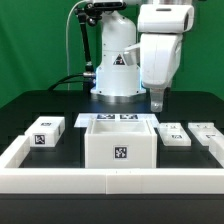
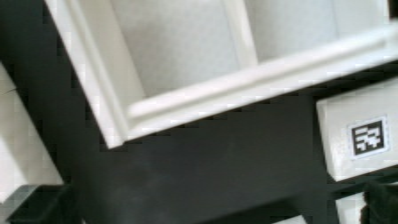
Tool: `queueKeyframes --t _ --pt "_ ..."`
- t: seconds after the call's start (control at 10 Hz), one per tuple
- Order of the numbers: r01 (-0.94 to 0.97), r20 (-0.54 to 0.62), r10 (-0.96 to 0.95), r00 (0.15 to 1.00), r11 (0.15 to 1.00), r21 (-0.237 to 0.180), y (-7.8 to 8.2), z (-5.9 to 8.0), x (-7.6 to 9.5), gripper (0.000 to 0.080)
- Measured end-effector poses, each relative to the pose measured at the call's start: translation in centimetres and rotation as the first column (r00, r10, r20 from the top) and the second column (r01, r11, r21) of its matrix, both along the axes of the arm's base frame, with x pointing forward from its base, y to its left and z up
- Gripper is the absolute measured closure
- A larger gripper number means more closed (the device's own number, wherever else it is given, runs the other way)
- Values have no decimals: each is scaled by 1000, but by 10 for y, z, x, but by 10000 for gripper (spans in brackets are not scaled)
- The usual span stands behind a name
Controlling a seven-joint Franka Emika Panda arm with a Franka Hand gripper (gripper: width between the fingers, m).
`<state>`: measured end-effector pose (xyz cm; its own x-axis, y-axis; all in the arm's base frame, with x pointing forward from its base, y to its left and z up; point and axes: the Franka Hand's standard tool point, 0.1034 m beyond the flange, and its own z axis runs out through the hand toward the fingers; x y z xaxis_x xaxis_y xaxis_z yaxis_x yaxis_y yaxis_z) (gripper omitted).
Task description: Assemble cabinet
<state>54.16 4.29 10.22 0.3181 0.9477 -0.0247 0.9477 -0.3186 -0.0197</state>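
The cabinet (image 1: 120, 146) is a white open-topped box with a tag on its front, standing at the middle front of the black table. My gripper (image 1: 157, 101) hangs in the air above the table, behind and toward the exterior view's right of the cabinet, touching nothing. In the wrist view the cabinet's white rim (image 2: 187, 95) fills the upper part, and a small white tagged piece (image 2: 365, 138) lies beside it. The dark fingers (image 2: 32, 206) show only at the picture's edges, wide apart. The gripper (image 2: 205, 214) is open and empty.
A white tagged block (image 1: 45, 132) lies at the exterior view's left. Two flat white tagged pieces (image 1: 173, 135) (image 1: 207, 132) lie at its right. The marker board (image 1: 113, 119) lies behind the cabinet. A low white border rail (image 1: 110, 180) runs along the front and sides. The robot base (image 1: 117, 70) stands at the back.
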Motion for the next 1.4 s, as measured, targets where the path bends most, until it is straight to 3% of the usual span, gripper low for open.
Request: queueKeyframes --t 0.3,0.5,1.1,1.4 --pt "-34 5 34 999 999 0 -1 -1 0 2" --pt "-343 72 344 936 939 -18 -14 -13 -10 2" --pt "-368 66 369 927 930 -24 -21 -18 -15 2" --pt "-360 43 360 932 933 -7 -26 -37 -63 2"
